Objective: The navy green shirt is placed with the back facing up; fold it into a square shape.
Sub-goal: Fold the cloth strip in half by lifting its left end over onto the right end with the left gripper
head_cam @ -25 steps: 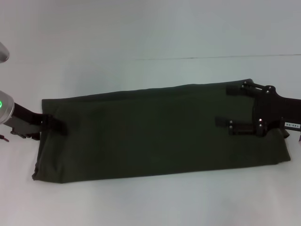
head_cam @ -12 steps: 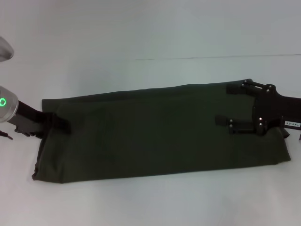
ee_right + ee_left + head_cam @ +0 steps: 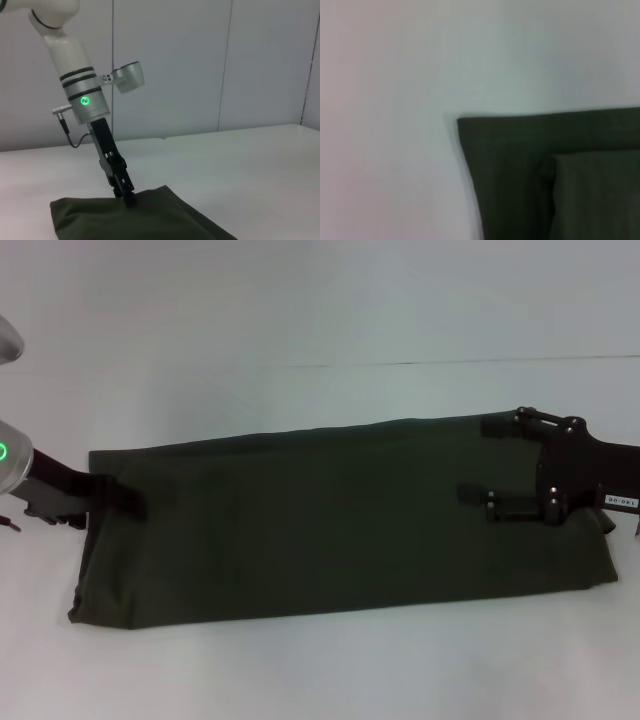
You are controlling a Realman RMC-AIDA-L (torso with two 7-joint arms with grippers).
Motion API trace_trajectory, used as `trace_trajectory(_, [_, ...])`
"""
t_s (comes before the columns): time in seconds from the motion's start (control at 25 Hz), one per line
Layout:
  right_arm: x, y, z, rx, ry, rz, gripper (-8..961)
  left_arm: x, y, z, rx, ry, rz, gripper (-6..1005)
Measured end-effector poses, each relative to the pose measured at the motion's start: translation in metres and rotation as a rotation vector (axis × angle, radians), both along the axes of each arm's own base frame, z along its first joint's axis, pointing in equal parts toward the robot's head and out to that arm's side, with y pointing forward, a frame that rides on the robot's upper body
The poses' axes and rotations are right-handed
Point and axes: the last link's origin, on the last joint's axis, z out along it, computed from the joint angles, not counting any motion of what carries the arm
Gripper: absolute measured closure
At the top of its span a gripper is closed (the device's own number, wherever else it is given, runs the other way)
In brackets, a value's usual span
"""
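The navy green shirt point(image 3: 340, 525) lies flat on the white table, folded into a long band running left to right. My left gripper point(image 3: 128, 503) is at the band's left end, slanting down from the arm with its tip on the cloth edge point(image 3: 127, 197), shut on the fabric there. My right gripper point(image 3: 475, 462) hovers over the right end of the band, open wide, one finger point(image 3: 497, 428) near the far edge and the other point(image 3: 478, 498) over the middle. The left wrist view shows a shirt corner point(image 3: 520, 150) with a folded layer on top.
White table point(image 3: 320, 310) surrounds the shirt, with a thin seam line point(image 3: 450, 363) behind it. A pale panelled wall point(image 3: 225, 60) stands beyond the table's left end. Nothing else lies on the table.
The left arm shifted slightly at the shirt's left edge, first nearer and then back. The right gripper and the shirt have barely moved.
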Motion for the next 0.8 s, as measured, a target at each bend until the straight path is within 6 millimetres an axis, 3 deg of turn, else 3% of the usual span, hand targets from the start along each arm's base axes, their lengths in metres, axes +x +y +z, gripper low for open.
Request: trace_trajectory(0.8, [-0.0022,0.0017,0.0002,0.001,-0.001,0.007,11,-0.0019,-0.0015,-0.0041,-0.004,0.012,0.011,135])
